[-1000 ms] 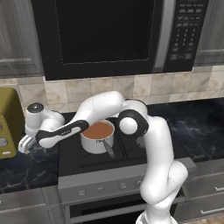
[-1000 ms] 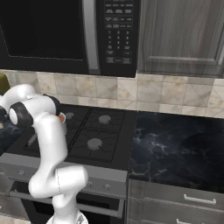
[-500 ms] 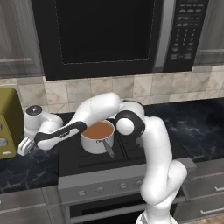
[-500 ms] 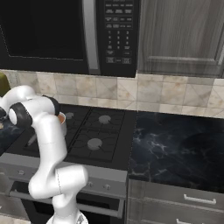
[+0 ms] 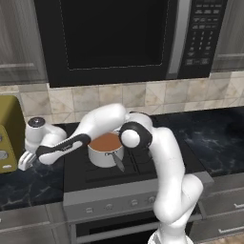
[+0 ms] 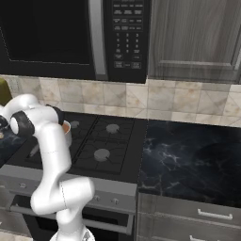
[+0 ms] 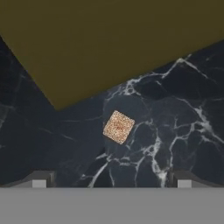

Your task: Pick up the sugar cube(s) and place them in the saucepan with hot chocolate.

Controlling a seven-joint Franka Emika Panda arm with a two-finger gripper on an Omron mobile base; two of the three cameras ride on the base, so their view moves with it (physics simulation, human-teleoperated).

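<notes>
The white arm rises from the lower right of the left base view, bends at a dark joint, and reaches far across to the left edge. Its gripper (image 5: 24, 164) points down, low at the left. Its two fingertips (image 7: 38, 180) stand wide apart at the bottom of the hand view

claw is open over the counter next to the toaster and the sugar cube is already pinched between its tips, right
Not pinched. The hand view shows the sugar cube lying free on the dark counter, ahead of the open claw, near the toaster. The rest holds.
</notes>
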